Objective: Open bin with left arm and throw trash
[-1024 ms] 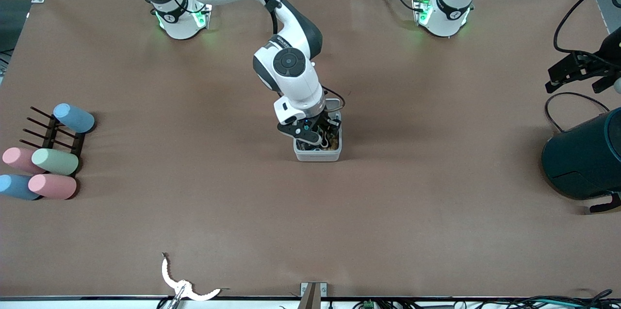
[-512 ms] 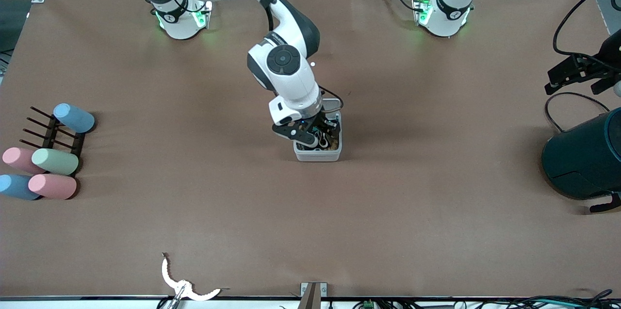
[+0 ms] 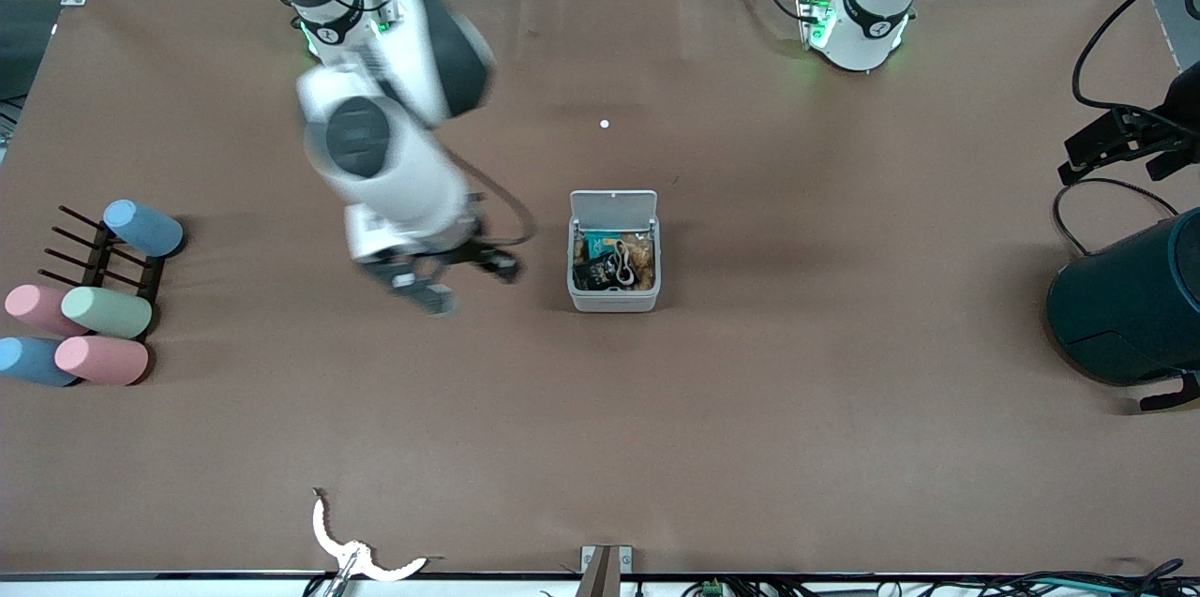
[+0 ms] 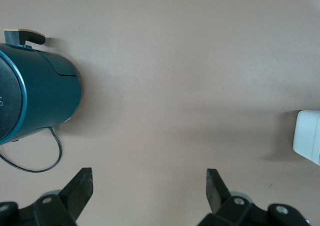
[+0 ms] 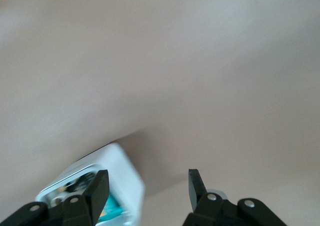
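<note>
The bin (image 3: pixel 614 297) stands at the table's middle with its white lid (image 3: pixel 613 203) flipped up. Inside lie the black wrapper (image 3: pixel 592 274), a pale looped band (image 3: pixel 621 264) and some tan bits; the tape roll is not made out. My right gripper (image 3: pixel 466 283) is open and empty, high over the bare table beside the bin, toward the right arm's end. The right wrist view shows the bin (image 5: pixel 117 178) by its gripper (image 5: pixel 147 186). My left gripper (image 3: pixel 1114 161) is open and empty above the dark teal cylinder; its wrist view (image 4: pixel 147 186) shows the bin's edge (image 4: pixel 307 141).
The dark teal cylinder (image 3: pixel 1130 306) with a black cable lies at the left arm's end, also in the left wrist view (image 4: pixel 35 100). Pastel cups on a black rack (image 3: pixel 94 306) are at the right arm's end. A white curved strip (image 3: pixel 356 555) lies at the near edge.
My right gripper has lifted out of the bin and swung fast toward the right arm's end, leaving the trash inside. The left arm has hardly moved.
</note>
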Robot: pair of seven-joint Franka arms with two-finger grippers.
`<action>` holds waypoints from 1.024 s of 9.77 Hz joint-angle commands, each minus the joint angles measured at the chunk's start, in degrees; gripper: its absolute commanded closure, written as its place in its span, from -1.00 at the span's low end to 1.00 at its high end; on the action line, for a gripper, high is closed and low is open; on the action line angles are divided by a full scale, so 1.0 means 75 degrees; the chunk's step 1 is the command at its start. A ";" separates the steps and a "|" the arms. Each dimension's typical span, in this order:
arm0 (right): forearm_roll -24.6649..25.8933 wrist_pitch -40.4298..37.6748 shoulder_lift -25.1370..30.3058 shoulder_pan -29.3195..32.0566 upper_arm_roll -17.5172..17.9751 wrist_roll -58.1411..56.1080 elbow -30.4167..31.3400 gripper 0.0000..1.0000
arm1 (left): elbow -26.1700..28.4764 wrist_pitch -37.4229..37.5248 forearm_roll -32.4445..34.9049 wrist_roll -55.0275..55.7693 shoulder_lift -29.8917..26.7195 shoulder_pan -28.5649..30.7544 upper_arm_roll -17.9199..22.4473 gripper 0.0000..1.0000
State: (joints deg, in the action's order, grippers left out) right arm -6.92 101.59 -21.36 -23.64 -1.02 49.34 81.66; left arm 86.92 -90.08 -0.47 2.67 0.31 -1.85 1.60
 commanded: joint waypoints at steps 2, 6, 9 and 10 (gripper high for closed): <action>-0.0132 -0.1751 0.1637 0.2138 0.0171 -0.2959 0.0374 -0.56 | -0.0105 0.0058 -0.0078 0.0089 0.0006 0.0024 -0.0026 -1.00; 0.0485 -0.3149 0.3033 0.3293 0.0183 -0.6319 0.0478 -0.98 | -0.0104 0.0058 -0.0043 0.0077 0.0017 0.0048 -0.0003 -1.00; 0.0606 -0.3092 0.2931 0.3293 0.0195 -0.6356 0.0246 -0.99 | -0.0105 0.0058 -0.0043 0.0077 0.0017 0.0048 -0.0003 -1.00; 0.0815 -0.3022 0.2918 0.3316 0.0206 -0.6356 0.0233 -0.99 | -0.0105 0.0058 -0.0031 0.0065 0.0017 0.0036 -0.0003 -1.00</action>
State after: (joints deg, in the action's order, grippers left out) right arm -2.50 77.96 0.22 0.63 0.15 2.68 82.56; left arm 86.91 -90.08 -0.47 2.68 0.38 -1.61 1.64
